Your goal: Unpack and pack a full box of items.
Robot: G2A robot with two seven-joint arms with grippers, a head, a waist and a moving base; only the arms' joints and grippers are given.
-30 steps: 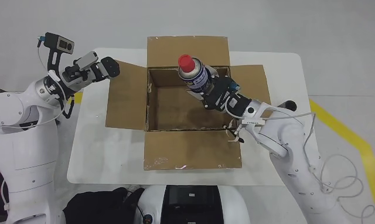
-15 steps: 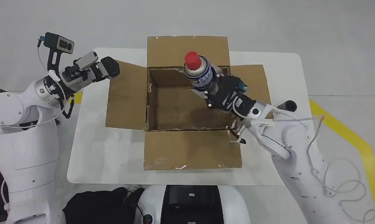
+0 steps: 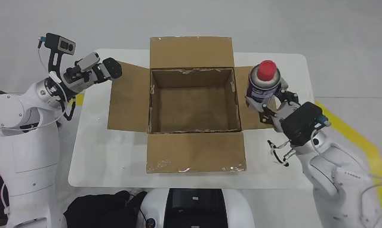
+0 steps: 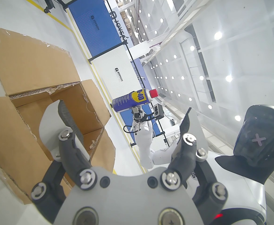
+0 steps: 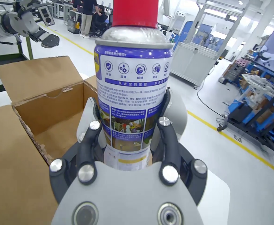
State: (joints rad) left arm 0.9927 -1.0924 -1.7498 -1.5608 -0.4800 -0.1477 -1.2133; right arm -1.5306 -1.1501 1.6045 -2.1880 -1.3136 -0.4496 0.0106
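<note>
Gripping low on the tall upright can [image 3: 264, 79], right gripper [image 3: 271, 105] over the box flap [image 3: 242, 111] risks tipping it at set-down; left gripper [image 4: 124, 108] spread wide, empty.

cardboard box [image 3: 196, 151]: 1 | spray can [image 3: 264, 80]: 1 | table [image 3: 95, 153]: 1 | left gripper [image 3: 112, 68] + right gripper [image 5: 132, 104]: 2

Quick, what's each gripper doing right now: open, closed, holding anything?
Left gripper: open, holding nothing.
Right gripper: shut on the spray can, held upright beside the box.
</note>
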